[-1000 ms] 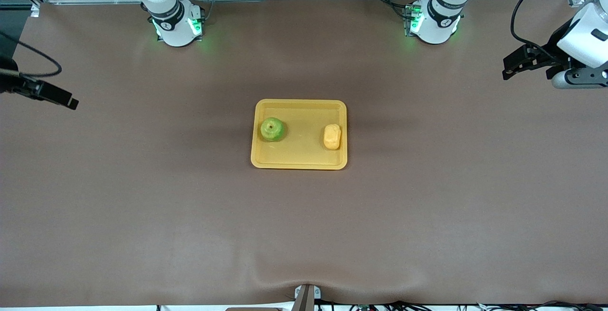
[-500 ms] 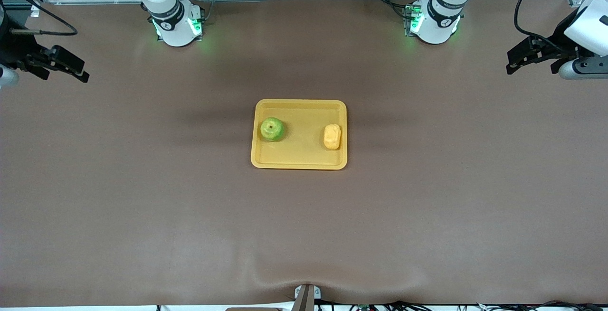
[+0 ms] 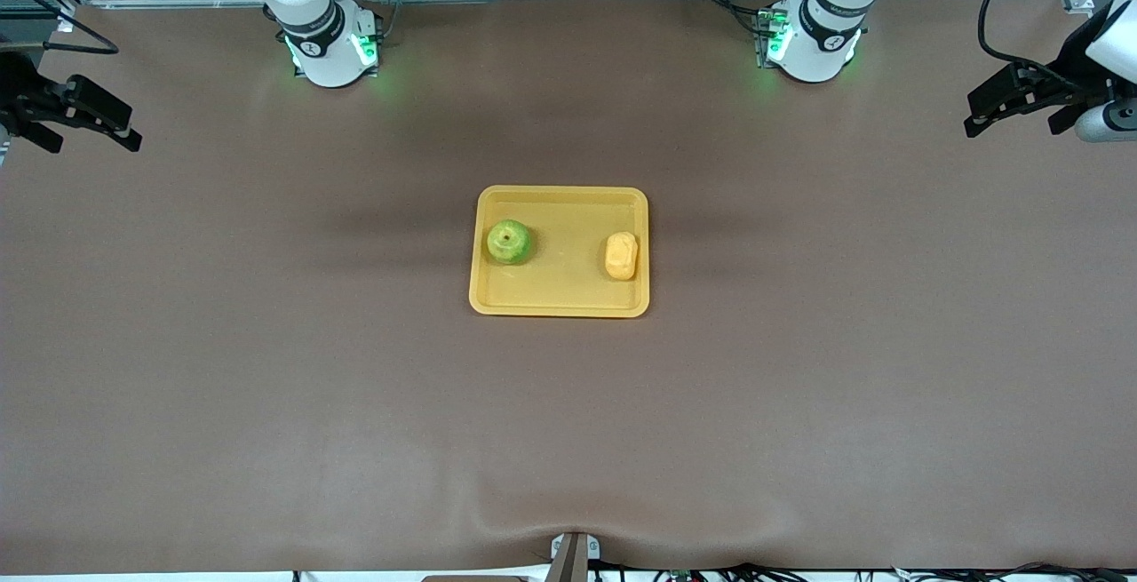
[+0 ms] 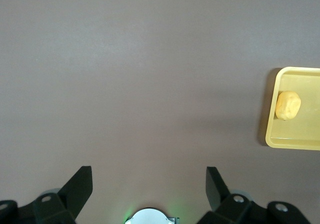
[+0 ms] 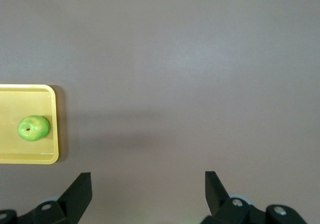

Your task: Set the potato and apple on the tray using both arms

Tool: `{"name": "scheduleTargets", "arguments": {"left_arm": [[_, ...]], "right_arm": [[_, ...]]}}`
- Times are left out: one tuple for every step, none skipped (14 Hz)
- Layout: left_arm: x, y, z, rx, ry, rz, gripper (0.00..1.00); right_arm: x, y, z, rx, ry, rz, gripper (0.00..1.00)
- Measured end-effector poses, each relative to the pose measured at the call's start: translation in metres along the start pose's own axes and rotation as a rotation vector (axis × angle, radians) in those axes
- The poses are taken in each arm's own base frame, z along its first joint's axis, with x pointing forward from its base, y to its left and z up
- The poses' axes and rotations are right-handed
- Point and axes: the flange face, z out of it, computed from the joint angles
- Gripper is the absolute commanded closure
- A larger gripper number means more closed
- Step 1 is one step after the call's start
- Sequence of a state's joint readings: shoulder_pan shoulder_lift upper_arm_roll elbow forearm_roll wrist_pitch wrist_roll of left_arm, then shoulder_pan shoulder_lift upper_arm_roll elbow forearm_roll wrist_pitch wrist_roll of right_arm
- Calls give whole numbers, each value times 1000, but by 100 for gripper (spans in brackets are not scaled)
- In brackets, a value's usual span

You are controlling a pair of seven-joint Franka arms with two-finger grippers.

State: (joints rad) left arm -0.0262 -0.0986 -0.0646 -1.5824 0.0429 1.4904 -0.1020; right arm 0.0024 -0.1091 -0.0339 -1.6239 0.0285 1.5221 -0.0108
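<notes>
From my station I see first the brown table (image 3: pixel 266 404), and at its middle the tray (image 3: pixel 560 298) lies flat. On the tray the apple (image 3: pixel 509 242) sits at the side toward the right arm's end, with its stem dimple up, and the potato (image 3: pixel 621 255) sits at the side toward the left arm's end, just beside the rim. The two are well apart from each other. Both rest on the tray floor and nothing touches them. The right gripper (image 3: pixel 75 120) hangs in the air over the right arm's end of the table, well apart from the tray. Its fingers (image 5: pixel 77 191) are spread wide and hold nothing. The left gripper (image 3: pixel 1013 102) hangs over the left arm's end of the table, also well apart from the tray, and its fingers (image 4: pixel 80 189) are spread wide too, with only the bare table under them.
</notes>
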Motion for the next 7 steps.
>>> {"name": "scheduleTargets", "arguments": {"left_arm": [[0, 0, 0, 0, 0, 0, 0], [0, 0, 0, 0, -1, 0, 0], [0, 0, 0, 0, -2, 0, 0], [0, 0, 0, 0, -3, 0, 0], [0, 0, 0, 0, -4, 1, 0], [-1, 1, 0, 0, -5, 1, 0], [-1, 1, 0, 1, -6, 2, 0]], "right_arm": [[3, 5, -2, 0, 6, 9, 0], [6, 10, -4, -1, 12, 18, 0], [9, 13, -7, -1, 15, 22, 0], [11, 13, -9, -2, 14, 22, 0], [13, 12, -10, -2, 12, 20, 0], [14, 11, -12, -2, 12, 18, 0], [15, 10, -12, -2, 12, 16, 0]]}}
